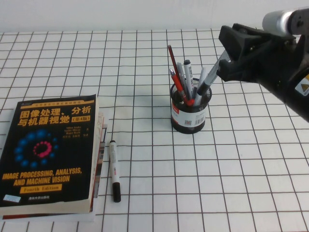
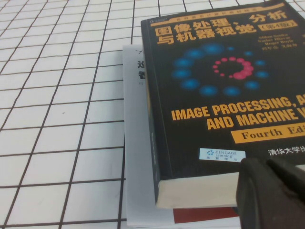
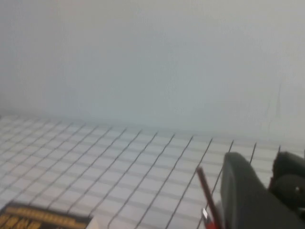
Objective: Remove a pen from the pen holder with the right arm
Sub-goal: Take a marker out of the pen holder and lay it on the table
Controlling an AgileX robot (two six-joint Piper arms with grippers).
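My right end effector (image 1: pixel 223 67) pinches a pen (image 1: pixel 207 79) above the pen holder (image 1: pixel 188 116) to lift it; my left end effector (image 2: pixel 262 174), whose grip I cannot tell, parks over the book (image 2: pixel 214 95).

I see the left gripper (image 2: pixel 269 193), over a corner of the book (image 2: pixel 214 95), cut off by the wrist view's edge. The right gripper (image 1: pixel 220 67), above the pen holder (image 1: pixel 188 118), hides the upper end of one pen (image 1: pixel 204 84).

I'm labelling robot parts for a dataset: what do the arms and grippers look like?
Right gripper, upper right by the pen holder: matte black, blocky. Its arm is black with a silver cylinder and a warning-triangle sticker. Left gripper, over a corner of the book: black, rounded.
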